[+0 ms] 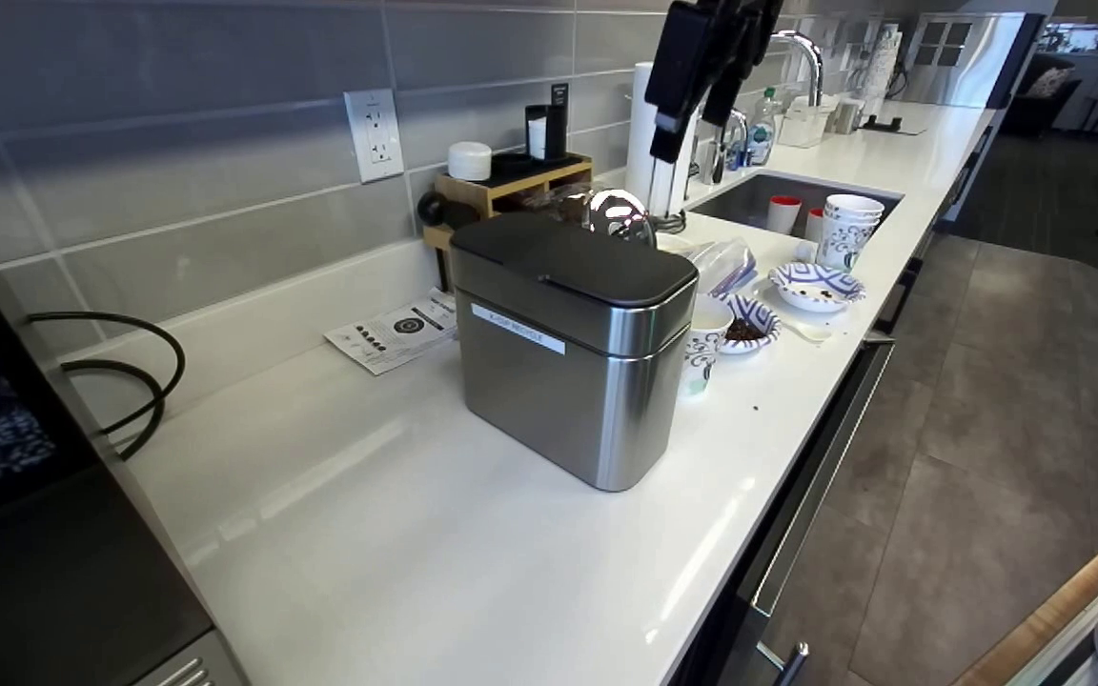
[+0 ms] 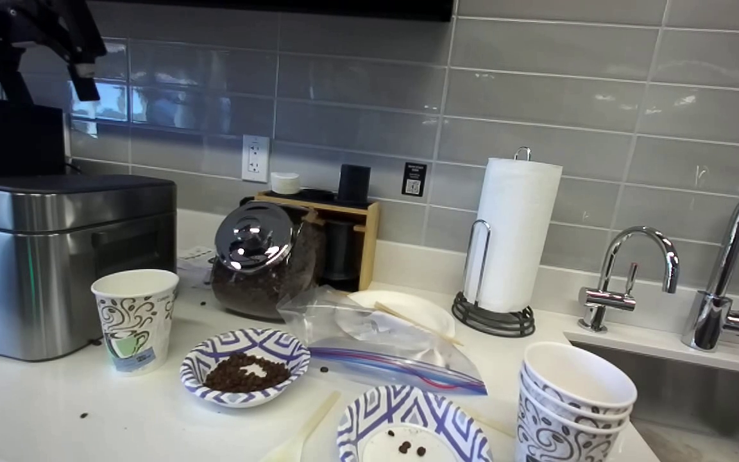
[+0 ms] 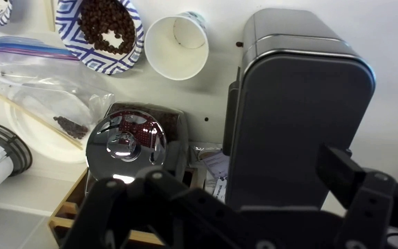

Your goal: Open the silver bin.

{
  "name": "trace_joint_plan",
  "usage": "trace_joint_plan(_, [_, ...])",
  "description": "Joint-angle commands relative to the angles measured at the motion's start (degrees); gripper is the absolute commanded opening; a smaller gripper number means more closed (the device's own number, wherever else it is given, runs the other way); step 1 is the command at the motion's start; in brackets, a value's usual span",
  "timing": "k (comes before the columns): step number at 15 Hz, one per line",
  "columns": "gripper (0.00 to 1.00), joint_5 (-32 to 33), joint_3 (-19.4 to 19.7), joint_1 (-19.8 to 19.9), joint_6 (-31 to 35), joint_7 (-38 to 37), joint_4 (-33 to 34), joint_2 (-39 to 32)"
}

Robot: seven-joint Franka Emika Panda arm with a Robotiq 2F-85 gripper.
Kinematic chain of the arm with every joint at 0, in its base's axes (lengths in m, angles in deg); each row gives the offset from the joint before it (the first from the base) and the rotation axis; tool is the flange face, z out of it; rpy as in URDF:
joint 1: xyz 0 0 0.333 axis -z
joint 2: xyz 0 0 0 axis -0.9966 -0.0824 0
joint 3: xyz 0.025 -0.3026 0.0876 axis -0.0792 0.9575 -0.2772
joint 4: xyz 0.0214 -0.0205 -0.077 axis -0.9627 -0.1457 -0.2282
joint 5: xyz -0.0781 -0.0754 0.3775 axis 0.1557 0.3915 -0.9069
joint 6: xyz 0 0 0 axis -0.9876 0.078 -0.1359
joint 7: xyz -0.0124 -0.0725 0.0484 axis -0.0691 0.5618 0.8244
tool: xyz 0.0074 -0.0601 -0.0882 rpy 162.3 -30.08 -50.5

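The silver bin [image 1: 549,400] stands upright on the counter, a boxy brushed-steel bin with a white label on one side. Its dark grey lid [image 1: 578,255] lies flat and closed on top. The bin also shows at the left in an exterior view [image 2: 23,282], and from above in the wrist view [image 3: 288,114]. A dark bar [image 3: 231,119] runs along one long side near the lid. My gripper [image 1: 692,133] is in the air above the bin, its fingers apart and pointing down, touching nothing. It also shows at the upper left in an exterior view [image 2: 55,96]. Nothing is between the fingers.
Close beside the bin stand a paper cup [image 2: 132,321], a bowl of dark beans [image 2: 244,372] and a glass jar with a chrome lid [image 2: 254,237]. A wooden shelf [image 1: 492,195] stands by the wall. A dark appliance [image 1: 44,534] stands at the near left.
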Motion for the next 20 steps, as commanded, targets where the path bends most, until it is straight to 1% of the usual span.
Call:
trace_joint_plan(1, [1.0, 2.4, -3.4, 0.9, 0.9, -7.1, 4.3, -7.2])
trace_joint_plan(4, [1.0, 5.0, -4.7, 0.6, -0.5, -10.1, 8.3, -12.3])
trace_joint_plan(6, [1.0, 6.9, -4.9, -0.2, -1.5, -10.9, 11.1, -15.2])
trace_joint_plan(7, [1.0, 5.3, -3.4, -0.8, 0.3, -9.0, 7.3, -11.5])
trace_joint_plan(9, [1.0, 6.2, -3.5, -1.1, 0.2, -9.4, 9.4, -14.0])
trace_joint_plan(12, [1.0, 6.4, -3.5, -1.2, 0.1, -9.5, 10.4, -15.0])
trace_joint_plan(13, [1.0, 7.7, -3.9, -1.4, -2.5, -10.0, 11.0, -15.0])
trace_joint_plan(14, [1.0, 8.8, -4.3, -1.6, -3.5, -11.0, 11.1, -15.0])
trace_joint_plan(15, [1.0, 10.7, -4.9, -1.8, -5.8, -12.7, 11.6, -15.2])
trace_joint_plan(17, [1.0, 13.4, -5.7, -2.3, -7.7, -15.7, 11.7, -15.5])
trace_joint_plan(18, [1.0, 14.6, -6.2, -2.6, -8.0, -17.7, 11.7, -15.7])
trace_joint_plan(20, [1.0, 16.3, -6.8, -3.1, -6.0, -21.6, 11.4, -15.9])
